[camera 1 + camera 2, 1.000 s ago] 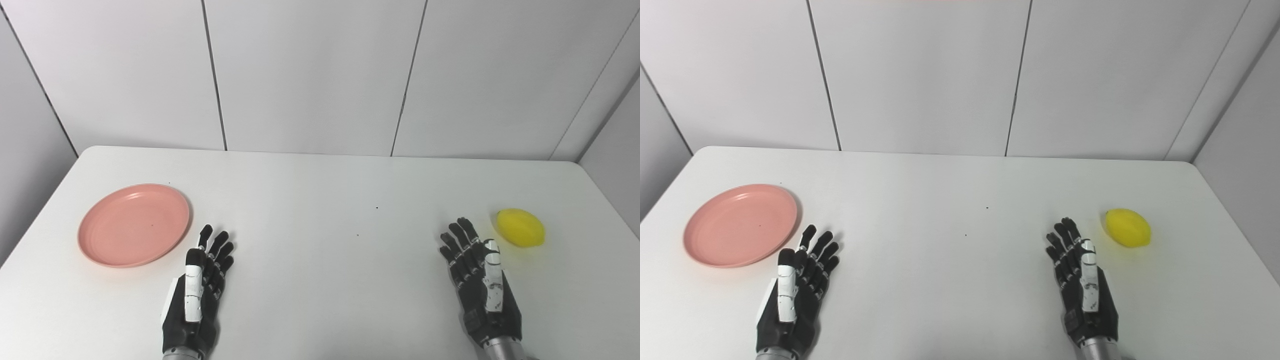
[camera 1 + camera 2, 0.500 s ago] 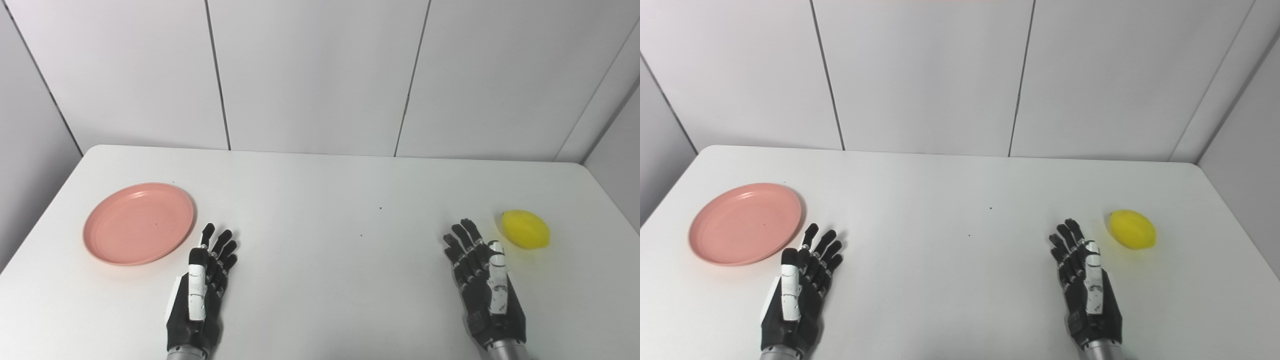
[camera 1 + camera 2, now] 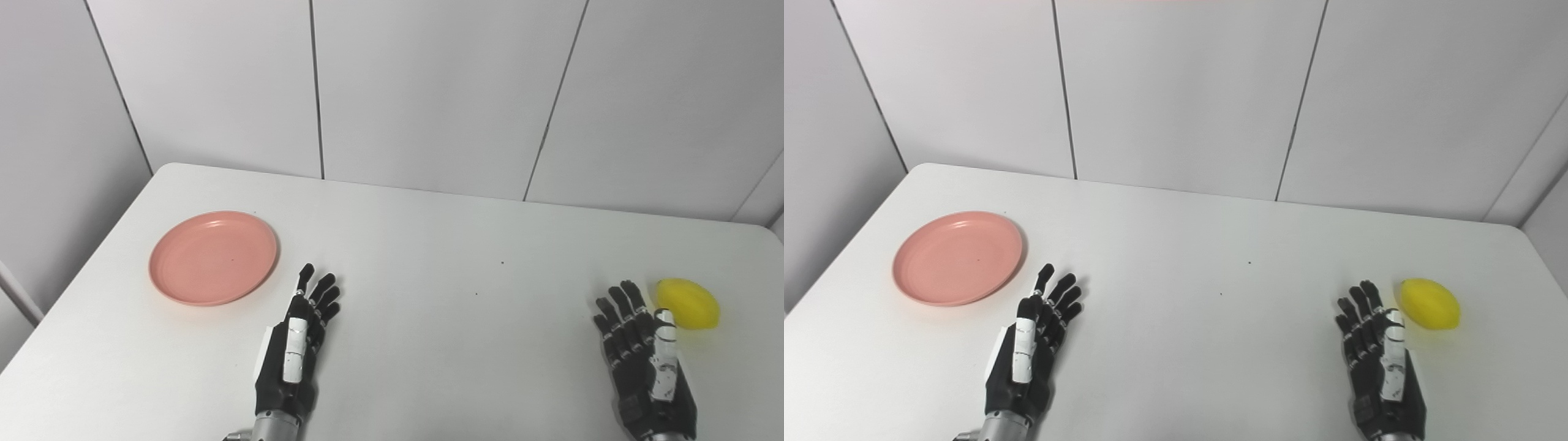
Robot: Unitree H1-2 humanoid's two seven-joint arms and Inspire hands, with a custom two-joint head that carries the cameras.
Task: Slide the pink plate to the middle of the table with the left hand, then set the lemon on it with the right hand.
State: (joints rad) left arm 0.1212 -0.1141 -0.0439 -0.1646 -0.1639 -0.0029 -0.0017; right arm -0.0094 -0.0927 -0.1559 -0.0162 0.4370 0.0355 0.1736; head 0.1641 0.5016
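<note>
Risk lies in the slide: the pink plate (image 3: 958,257) sits ahead and outboard of the left hand (image 3: 1029,355), which rests flat, fingers spread, holding nothing. Pressing on the rim could tip the plate rather than move it. The right hand (image 3: 1381,367) is likewise released; the lemon (image 3: 1430,304) lies just outboard of its thumb and could roll if nudged.

You look down from two side-by-side head cameras over the near edge, facing the far wall (image 3: 429,92); both share the whole surface (image 3: 1182,233).
</note>
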